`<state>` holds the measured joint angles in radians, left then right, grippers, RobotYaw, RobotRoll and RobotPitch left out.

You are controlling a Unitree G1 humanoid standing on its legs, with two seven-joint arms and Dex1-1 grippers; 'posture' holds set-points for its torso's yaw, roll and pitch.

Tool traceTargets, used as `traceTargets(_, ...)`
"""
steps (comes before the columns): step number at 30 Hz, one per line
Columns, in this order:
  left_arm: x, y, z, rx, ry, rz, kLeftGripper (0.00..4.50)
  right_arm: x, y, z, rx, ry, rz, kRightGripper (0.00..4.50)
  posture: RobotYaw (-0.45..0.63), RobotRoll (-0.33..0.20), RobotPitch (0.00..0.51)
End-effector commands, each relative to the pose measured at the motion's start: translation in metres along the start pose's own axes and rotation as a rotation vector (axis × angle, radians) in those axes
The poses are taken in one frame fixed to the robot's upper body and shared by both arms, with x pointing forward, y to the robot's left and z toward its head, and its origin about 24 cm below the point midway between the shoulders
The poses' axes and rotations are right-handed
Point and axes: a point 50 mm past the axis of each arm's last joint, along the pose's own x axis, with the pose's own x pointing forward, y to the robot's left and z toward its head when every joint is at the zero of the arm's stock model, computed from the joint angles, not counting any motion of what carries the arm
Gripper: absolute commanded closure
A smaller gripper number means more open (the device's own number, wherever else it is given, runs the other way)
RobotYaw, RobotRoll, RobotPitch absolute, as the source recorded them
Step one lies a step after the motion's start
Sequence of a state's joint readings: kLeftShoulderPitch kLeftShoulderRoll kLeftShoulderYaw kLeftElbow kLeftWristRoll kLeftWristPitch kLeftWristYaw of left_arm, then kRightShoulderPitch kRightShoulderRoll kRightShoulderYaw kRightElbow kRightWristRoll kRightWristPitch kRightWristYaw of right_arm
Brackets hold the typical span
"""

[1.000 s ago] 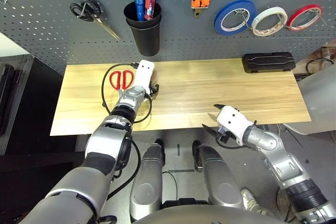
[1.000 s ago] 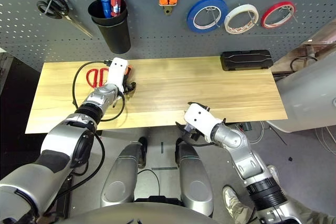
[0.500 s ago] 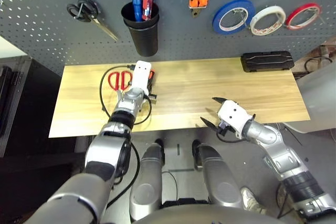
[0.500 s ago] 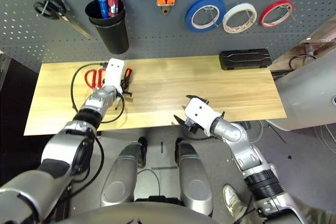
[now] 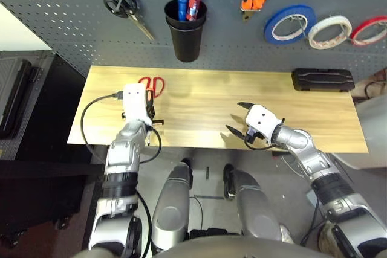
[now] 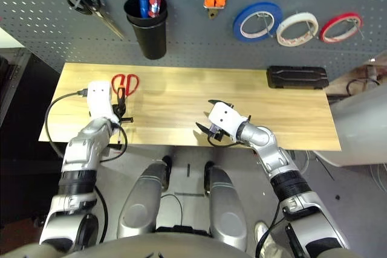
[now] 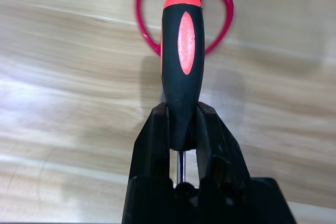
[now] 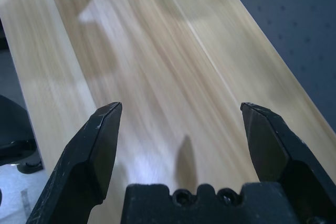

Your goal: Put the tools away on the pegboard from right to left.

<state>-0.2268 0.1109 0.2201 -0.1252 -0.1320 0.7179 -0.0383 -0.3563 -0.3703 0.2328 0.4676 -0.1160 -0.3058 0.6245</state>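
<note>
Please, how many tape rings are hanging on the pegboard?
3: the blue ring at left, the whitish ring in the middle, the red ring at right.

You can't read any text, label, brand, number or sign here. The white tape ring (image 6: 297, 29) on the pegboard (image 6: 199, 43) and the red tape ring (image 6: 341, 27) each show you faint print on the inner band, too small to make out.
</note>
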Motion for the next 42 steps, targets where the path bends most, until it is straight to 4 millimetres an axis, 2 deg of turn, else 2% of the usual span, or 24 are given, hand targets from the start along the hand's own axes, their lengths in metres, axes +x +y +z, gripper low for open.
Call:
traceTargets(1, -0.018, 0.001, 0.013, -0.088, -0.147, -0.049, 3.98, -0.002, 0.0, -0.008, 0.023, -0.001, 0.005, 0.0, 0.4, 0.0, 0.242)
traceTargets(5, -0.037, 0.004, 0.026, -0.121, -0.297, -0.072, 3.98, -0.003, -0.007, -0.008, 0.025, -0.031, -0.006, 0.0, 0.42, 0.0, 0.233)
traceTargets(10, -0.05, 0.005, 0.045, -0.147, -0.417, -0.086, 3.98, -0.011, -0.018, -0.008, 0.054, -0.075, -0.041, 0.0, 0.44, 0.0, 0.229)
traceTargets(17, -0.063, -0.005, 0.092, -0.118, -0.566, -0.152, 3.98, -0.041, -0.041, -0.005, 0.194, -0.199, -0.114, 0.0, 0.42, 0.0, 0.224)
traceTargets(23, -0.066, -0.01, 0.125, -0.085, -0.637, -0.208, 3.98, -0.063, -0.067, 0.004, 0.228, -0.291, -0.133, 0.0, 0.38, 0.0, 0.218)
traceTargets(28, -0.068, -0.017, 0.147, -0.073, -0.68, -0.259, 3.98, -0.081, -0.08, 0.013, 0.223, -0.352, -0.138, 0.0, 0.34, 0.0, 0.215)
traceTargets(33, -0.068, -0.026, 0.163, -0.074, -0.699, -0.316, 3.98, -0.097, -0.087, 0.024, 0.22, -0.45, -0.16, 0.0, 0.29, 0.0, 0.21)
traceTargets(42, -0.065, -0.036, 0.176, -0.064, -0.704, -0.377, 3.98, -0.116, -0.093, 0.043, 0.25, -0.596, -0.196, 0.0, 0.23, 0.0, 0.209)
